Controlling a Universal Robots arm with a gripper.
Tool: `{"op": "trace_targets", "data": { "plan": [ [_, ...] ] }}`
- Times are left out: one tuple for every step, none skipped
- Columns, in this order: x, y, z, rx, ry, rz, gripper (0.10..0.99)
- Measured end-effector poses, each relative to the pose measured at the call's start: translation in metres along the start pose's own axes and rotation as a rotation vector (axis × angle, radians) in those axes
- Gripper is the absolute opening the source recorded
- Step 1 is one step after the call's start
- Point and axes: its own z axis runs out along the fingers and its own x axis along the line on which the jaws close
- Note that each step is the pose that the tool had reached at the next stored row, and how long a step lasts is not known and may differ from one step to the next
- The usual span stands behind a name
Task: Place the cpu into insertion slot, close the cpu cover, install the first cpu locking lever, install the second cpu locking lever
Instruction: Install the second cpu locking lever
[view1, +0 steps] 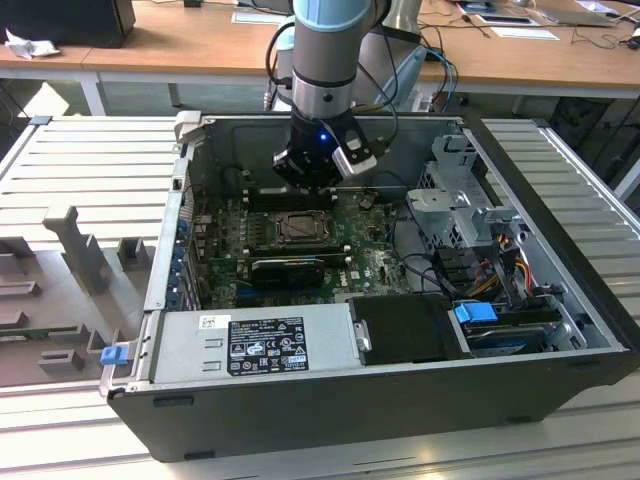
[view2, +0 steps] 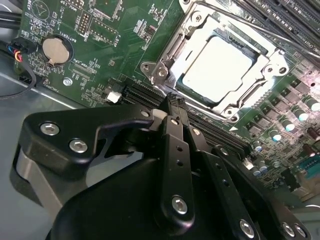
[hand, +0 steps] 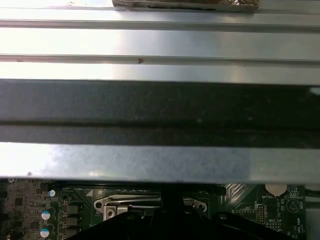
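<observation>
The arm descends vertically from above, wrist pointing straight down. The gripper (view1: 312, 190) hangs low at the end of it. In the second wrist view, the gripper (view2: 172, 107) has its black fingers (view2: 176, 132) pressed together, nothing between them.

Green motherboard (view2: 100, 55), pale, seemingly silver cpu (view2: 216, 65), black gripper (view2: 172, 107)

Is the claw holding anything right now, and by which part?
Nothing. The black claw is shut and empty; the silver-grey square cpu sits in its socket under the silvery metal cover frame.
</observation>
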Motion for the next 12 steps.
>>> {"op": "trace_targets", "data": {
  "plan": [
    [0.0000,-0.0005,0.0000,0.000,-0.0001,0.000,0.106],
    [0.0000,-0.0012,-0.0001,0.000,-0.0001,0.000,0.106],
    [0.0000,-0.0018,-0.0001,0.000,-0.0001,0.000,0.106],
    [0.0000,-0.0025,-0.0002,0.000,-0.0001,0.000,0.106],
    [0.0001,-0.0031,-0.0002,0.000,-0.0001,0.000,0.106],
    [0.0001,-0.0036,-0.0003,0.000,-0.0001,0.000,0.106],
    [0.0001,-0.0038,-0.0003,0.000,-0.0001,0.000,0.106],
    [0.0001,-0.0038,-0.0003,0.000,-0.0001,0.000,0.106],
    [0.0001,-0.0038,-0.0018,0.001,0.0000,0.000,0.106],
    [0.0001,-0.0036,-0.0041,0.000,-0.0001,0.000,0.106],
    [-0.0002,-0.0036,-0.0044,0.000,-0.0001,0.000,0.106],
    [-0.0001,-0.0038,-0.0045,0.000,0.0000,0.000,0.106]
  ]
}}
